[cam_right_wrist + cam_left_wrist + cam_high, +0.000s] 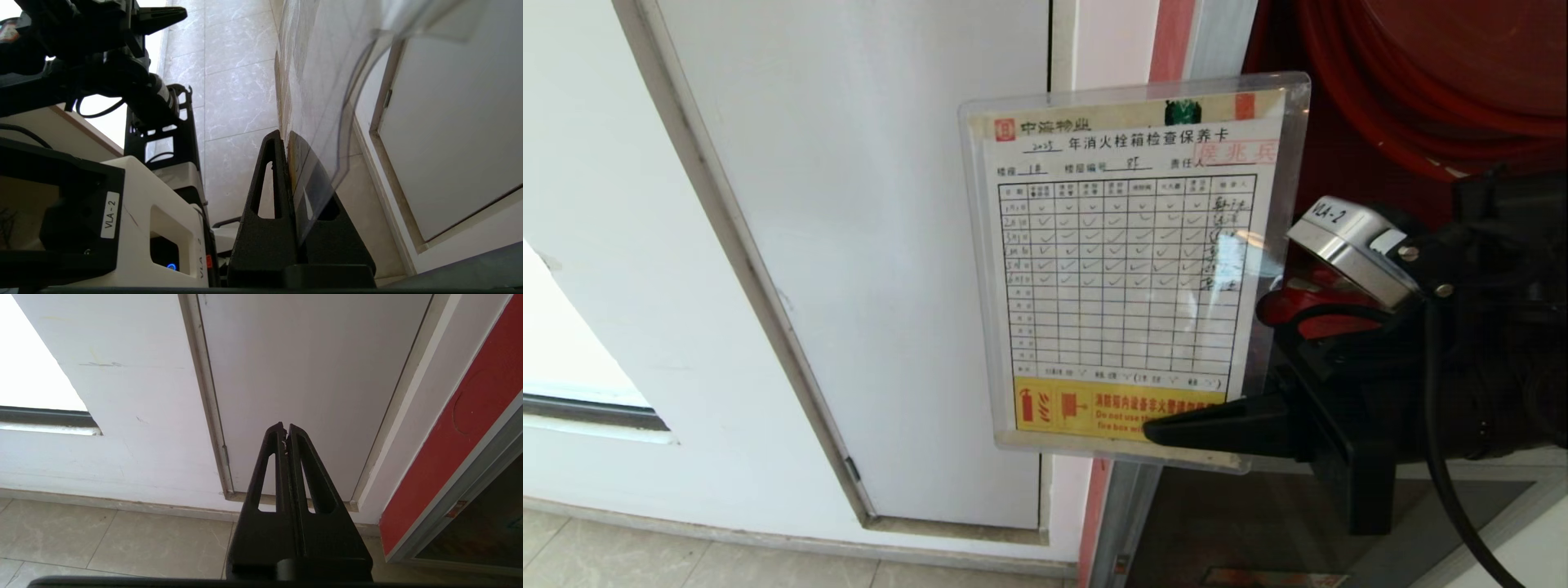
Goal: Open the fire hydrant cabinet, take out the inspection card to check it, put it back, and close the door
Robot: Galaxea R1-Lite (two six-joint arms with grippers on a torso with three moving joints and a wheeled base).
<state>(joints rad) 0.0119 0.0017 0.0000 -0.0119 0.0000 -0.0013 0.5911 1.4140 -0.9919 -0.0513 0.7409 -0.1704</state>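
Your right hand [1176,429] is pinching the inspection card [1123,261] by its lower corner, beside the cabinet [1380,98]; your left hand [286,430] is pressed together, empty.

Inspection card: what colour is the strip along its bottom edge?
Yellow with red print, on the inspection card; head view shows it best.

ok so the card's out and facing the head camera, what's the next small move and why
Probably hold it steady briefly, then carry it back right toward the open cabinet. The right gripper is shut on the lower corner of the white checkmark-grid inspection card in its clear plastic sleeve, its grid readable, and the red interior of the silver-framed fire hydrant cabinet lies just behind.
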